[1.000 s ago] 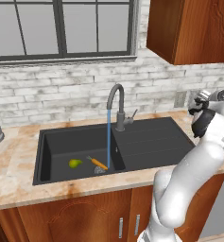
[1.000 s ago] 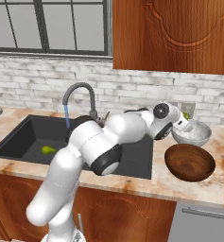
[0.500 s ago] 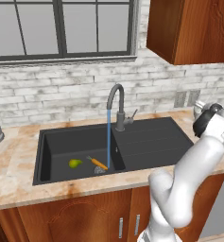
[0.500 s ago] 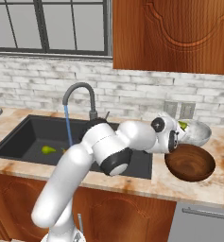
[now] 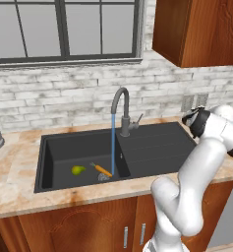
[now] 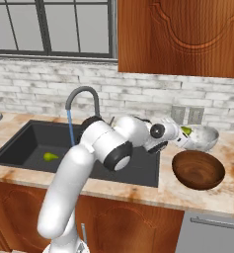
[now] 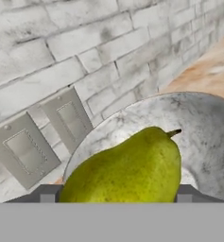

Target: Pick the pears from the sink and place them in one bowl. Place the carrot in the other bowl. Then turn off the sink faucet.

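I count two pears: one pinched in my gripper (image 7: 112, 201) over the grey bowl (image 7: 208, 137), the pear (image 7: 127, 170) filling my hand view, and a second pear (image 5: 77, 170) in the sink (image 5: 152, 147), at nine o'clock of the one carrot (image 5: 102, 170). The right base view adds the brown bowl (image 6: 198, 170), at six o'clock of the grey one; the left base view adds the faucet (image 5: 123, 110), water running.

Home kitchen: black sink (image 5: 152, 147) in marble counter (image 5: 12, 182), wood cabinets (image 6: 180, 37), brick backsplash, window (image 5: 64, 29)
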